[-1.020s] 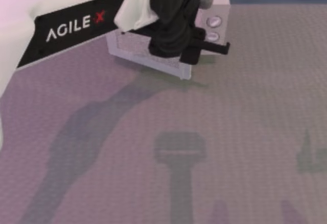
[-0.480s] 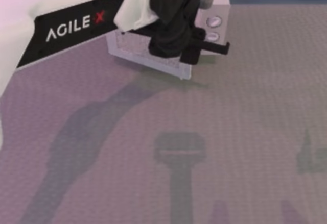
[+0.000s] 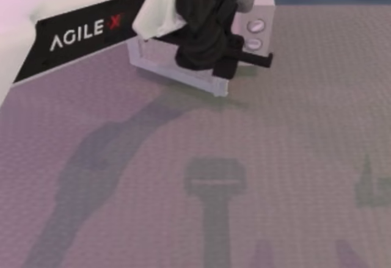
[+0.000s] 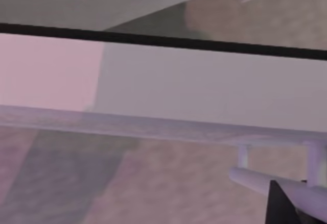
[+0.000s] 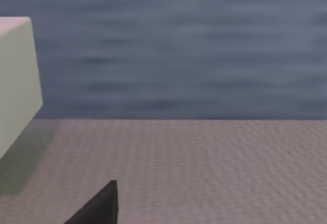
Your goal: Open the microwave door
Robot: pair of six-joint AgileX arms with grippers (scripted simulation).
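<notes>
The white microwave stands at the table's far edge, its two round grey knobs facing the camera. The microwave door is swung partly out from the body, its free end toward the table's middle. My left gripper reaches over the door and is shut on the slim handle near that free end. In the left wrist view the door fills the frame, with the handle bar against one dark finger. Only a dark fingertip of my right gripper shows.
The right wrist view shows a side of the microwave and the textured tabletop beyond it. In the top view, arm shadows lie across the purple-grey table.
The left arm has drawn slightly toward the left, and the door has swung a little farther out from the microwave body.
</notes>
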